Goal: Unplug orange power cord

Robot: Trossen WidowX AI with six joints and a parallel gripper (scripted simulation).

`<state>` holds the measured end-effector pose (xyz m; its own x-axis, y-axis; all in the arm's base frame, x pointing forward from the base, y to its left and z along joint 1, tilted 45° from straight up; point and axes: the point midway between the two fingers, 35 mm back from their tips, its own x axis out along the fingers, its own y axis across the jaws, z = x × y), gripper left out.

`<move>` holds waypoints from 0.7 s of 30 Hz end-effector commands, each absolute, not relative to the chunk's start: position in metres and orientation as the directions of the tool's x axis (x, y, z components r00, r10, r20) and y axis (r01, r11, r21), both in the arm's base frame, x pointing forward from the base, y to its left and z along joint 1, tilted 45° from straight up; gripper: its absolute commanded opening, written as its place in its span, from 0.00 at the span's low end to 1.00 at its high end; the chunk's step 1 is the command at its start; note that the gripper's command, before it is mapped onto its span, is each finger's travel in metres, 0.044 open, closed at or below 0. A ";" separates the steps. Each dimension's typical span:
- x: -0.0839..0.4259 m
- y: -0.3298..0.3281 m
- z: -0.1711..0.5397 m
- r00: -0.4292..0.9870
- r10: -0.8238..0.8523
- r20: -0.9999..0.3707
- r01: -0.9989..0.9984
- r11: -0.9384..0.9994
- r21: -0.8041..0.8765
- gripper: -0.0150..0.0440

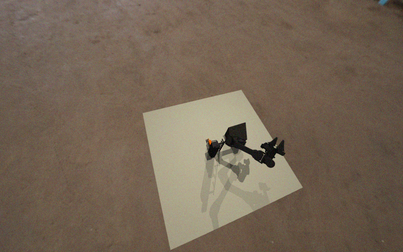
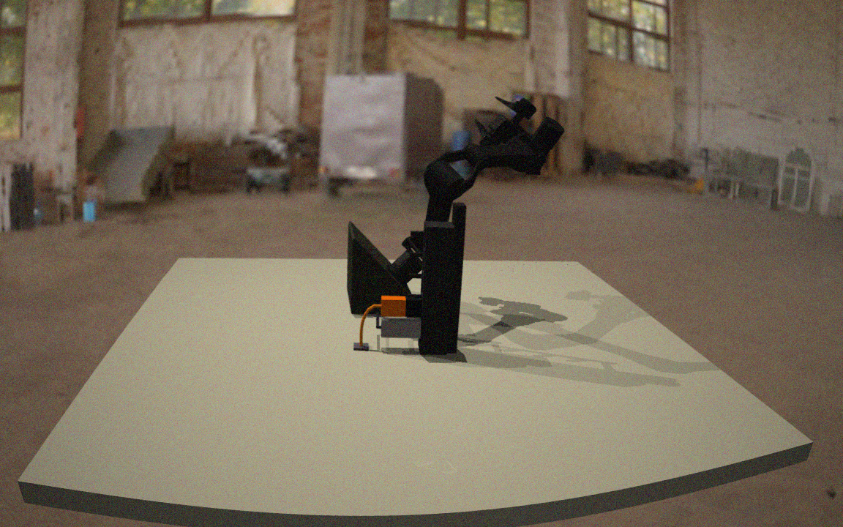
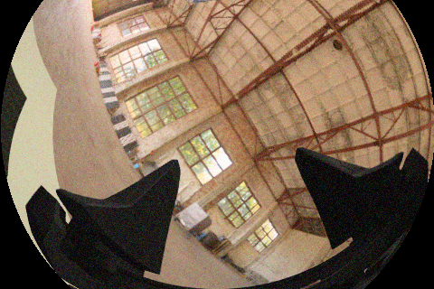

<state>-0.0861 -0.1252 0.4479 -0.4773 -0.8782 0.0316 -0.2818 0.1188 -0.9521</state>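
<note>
The orange plug (image 1: 209, 141) (image 2: 393, 306) is low beside the upright black strip (image 1: 212, 152) (image 2: 439, 288). A dark part shows between them in the exterior view, and I cannot tell whether the plug is seated. The orange cord (image 2: 362, 325) curves down from the plug to a small dark block on the table. My gripper (image 1: 279, 139) (image 2: 486, 110) (image 3: 240, 161) is wide open and empty, raised high above the table and well away from the plug, cord and strip. The plug and strip's contact side are hidden from the wrist view.
A black wedge-shaped block (image 1: 238, 132) (image 2: 369, 282) stands near the arm's base. A grey box (image 2: 405, 329) is just below the plug, beside the strip. The pale table (image 1: 177, 131) (image 2: 247, 419) has a raised edge above the floor. The arm's shadows fall across it.
</note>
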 end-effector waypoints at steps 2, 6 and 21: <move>-0.089 -0.124 0.448 -0.487 -0.873 0.033 -0.270 0.115 -0.956 0.84; -0.110 -0.109 0.449 -0.567 -0.823 0.041 -0.182 0.077 -0.980 0.67; -0.197 0.053 0.433 -0.963 -0.268 0.034 0.104 -0.483 -0.870 0.53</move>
